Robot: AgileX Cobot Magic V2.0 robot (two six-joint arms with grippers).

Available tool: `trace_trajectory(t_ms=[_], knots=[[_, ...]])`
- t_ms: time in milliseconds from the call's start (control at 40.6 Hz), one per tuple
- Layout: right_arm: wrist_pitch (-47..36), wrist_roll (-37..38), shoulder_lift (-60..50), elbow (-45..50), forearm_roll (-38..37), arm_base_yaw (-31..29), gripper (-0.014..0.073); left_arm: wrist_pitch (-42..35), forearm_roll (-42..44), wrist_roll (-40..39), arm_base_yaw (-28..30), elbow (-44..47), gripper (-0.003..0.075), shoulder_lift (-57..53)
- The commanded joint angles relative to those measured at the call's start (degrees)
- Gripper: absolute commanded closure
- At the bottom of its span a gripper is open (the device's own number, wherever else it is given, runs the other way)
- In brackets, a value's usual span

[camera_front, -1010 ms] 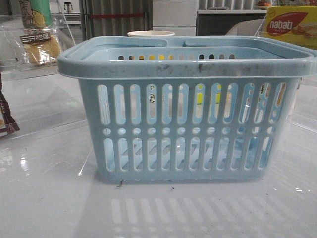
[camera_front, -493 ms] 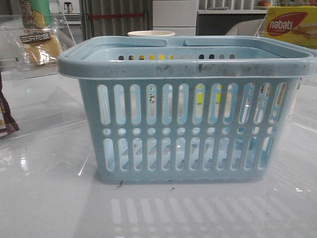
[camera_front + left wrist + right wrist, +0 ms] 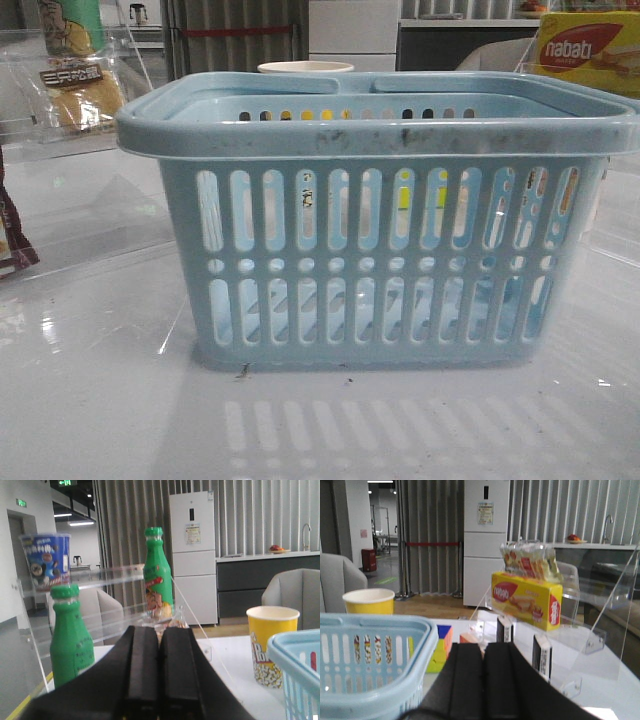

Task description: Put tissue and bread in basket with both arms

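Bright, even indoor light; soft glare patches on glossy white table (image 3: 90, 400), faint slot reflections under basket (image 3: 375, 215). Ceiling strips glow upper left in left wrist view. Wrist views soft, near black fingers (image 3: 142, 670) blurred

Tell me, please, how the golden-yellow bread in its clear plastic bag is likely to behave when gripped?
The golden-yellow bread in its clear plastic bag will probably squash, being soft-looking. Its glossy, loose film may slip or crumple between fingers. It looks light.
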Motion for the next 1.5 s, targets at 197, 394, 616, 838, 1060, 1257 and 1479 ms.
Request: trace_trajectory(t_ms=[197, 394, 616, 838, 1060, 1257, 1479], knots=[[10.48, -0.36, 11.74, -20.43, 0.24, -0.19, 0.0538, 11.94, 0.02, 0.02, -0.41, -22.25, 0.0628, 14.52], [20.94, -0.36, 20.98, -26.53, 0.24, -0.19, 0.0538, 19.39, -2.55, 0.02, -0.41, -27.54, 0.0628, 23.41], [26.04, -0.36, 28.79, -26.19, 0.24, -0.19, 0.0538, 22.6, -2.75, 0.02, -0.41, -26.03, 0.0628, 30.15], [27.76, -0.36, 34.87, -26.19, 0.24, -0.19, 0.0538, 23.98, -2.75, 0.02, -0.41, -26.02, 0.0628, 36.41], [28.35, -0.36, 39.38, -26.19, 0.24, -0.19, 0.0349, 24.12, -2.75, 0.02, -0.41, -26.02, 0.0504, 40.69], [27.43, -0.36, 43.02, -26.19, 0.18, -0.19, 0.006, 23.76, -2.75, 0.02, -0.41, -26.02, 0.0233, 42.25], [26.94, -0.13, 52.3, -31.74, 0.14, -2.63, 0.0076, 23.76, -2.75, 0.02, -0.41, -26.02, 0.0272, 43.08]])
